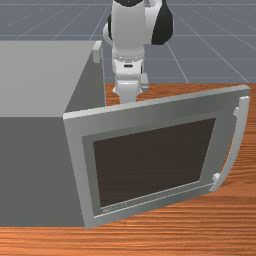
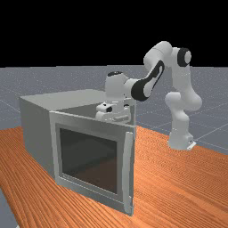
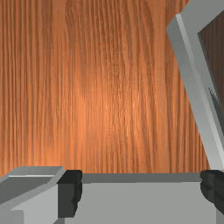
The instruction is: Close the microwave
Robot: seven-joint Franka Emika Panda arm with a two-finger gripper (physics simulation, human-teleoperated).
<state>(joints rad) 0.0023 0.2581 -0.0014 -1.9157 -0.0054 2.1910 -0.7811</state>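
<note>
Front view: 1 microwave [image 1: 37, 165], 1 door [image 1: 156, 162]

The grey, boxy microwave [image 1: 35, 77] sits upright on the counter [image 1: 165, 232], at the front view's left. Its door [image 1: 137, 112] stands wide open, hinged at the body's near edge and reaching toward the front view's right, its free edge angled slightly to the far side. The door has a dark window [image 1: 155, 162] and a pale, bowed upright handle [image 1: 235, 150] near that free edge.
</note>
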